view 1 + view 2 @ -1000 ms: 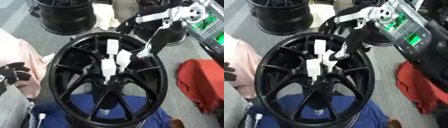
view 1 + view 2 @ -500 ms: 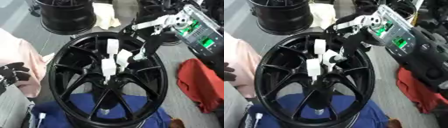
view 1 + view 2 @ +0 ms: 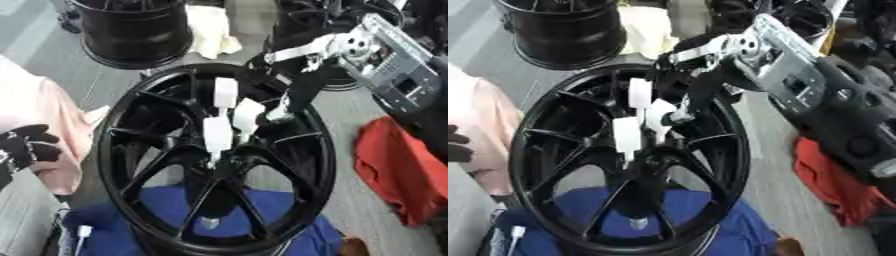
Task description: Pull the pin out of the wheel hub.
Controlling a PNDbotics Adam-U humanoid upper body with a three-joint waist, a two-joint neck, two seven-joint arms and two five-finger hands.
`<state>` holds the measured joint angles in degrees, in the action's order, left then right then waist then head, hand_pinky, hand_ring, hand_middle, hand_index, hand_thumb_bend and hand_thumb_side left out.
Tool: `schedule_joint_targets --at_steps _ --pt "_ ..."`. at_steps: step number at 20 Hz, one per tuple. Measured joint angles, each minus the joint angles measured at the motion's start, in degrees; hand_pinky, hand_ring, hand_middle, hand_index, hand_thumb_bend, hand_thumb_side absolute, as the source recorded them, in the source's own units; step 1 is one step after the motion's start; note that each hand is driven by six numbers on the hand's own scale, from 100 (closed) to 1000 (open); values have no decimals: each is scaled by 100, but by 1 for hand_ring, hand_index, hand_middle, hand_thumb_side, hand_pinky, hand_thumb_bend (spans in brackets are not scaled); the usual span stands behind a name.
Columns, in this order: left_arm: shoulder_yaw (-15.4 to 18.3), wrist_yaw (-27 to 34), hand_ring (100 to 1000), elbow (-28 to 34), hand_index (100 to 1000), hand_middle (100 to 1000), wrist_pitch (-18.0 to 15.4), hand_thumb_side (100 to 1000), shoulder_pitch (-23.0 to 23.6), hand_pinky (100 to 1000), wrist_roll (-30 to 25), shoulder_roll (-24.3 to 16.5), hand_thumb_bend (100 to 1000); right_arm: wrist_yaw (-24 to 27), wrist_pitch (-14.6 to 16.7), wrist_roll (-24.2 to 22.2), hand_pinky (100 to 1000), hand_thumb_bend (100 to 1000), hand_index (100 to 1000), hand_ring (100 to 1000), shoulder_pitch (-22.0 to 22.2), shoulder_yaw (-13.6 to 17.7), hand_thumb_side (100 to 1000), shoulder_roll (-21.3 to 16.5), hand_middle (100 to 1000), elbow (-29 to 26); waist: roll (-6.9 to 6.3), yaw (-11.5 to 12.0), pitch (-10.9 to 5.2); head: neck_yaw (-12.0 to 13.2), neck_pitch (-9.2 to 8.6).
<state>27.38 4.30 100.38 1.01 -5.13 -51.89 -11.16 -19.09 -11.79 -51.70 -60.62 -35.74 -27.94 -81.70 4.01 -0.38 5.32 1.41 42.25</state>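
Note:
A black spoked wheel hub (image 3: 322,150) lies flat in the middle on a blue cloth. Three white pins stand close together near its centre: a far one (image 3: 225,92), a right one (image 3: 248,115) and a near one (image 3: 217,135). My right arm, with its silver wrist (image 3: 350,45), reaches in from the upper right. The dark right hand (image 3: 293,95) points down over the hub and ends just right of the right pin; contact with that pin is not visible. My left hand (image 3: 28,145) rests open at the left edge, away from the hub.
A second black rim (image 3: 131,30) stands at the back left, with a cream cloth (image 3: 210,30) beside it. Pink fabric (image 3: 44,115) lies at the left and a red cloth (image 3: 398,170) at the right. A white plug (image 3: 83,231) lies on the blue cloth (image 3: 131,220).
My right hand has come down and to the left, closer to the right pin, and the forearm has swung in towards the hub. All three pins stand as before.

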Motion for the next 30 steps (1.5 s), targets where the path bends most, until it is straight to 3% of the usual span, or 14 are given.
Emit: schedule_joint_targets --at_steps 30 --pt "-2 -1 746 0 893 736 0 741 -10 789 0 1 100 -436 265 -20 842 367 910 852 117 -134 357 397 799 529 -2 43 19 -4 46"
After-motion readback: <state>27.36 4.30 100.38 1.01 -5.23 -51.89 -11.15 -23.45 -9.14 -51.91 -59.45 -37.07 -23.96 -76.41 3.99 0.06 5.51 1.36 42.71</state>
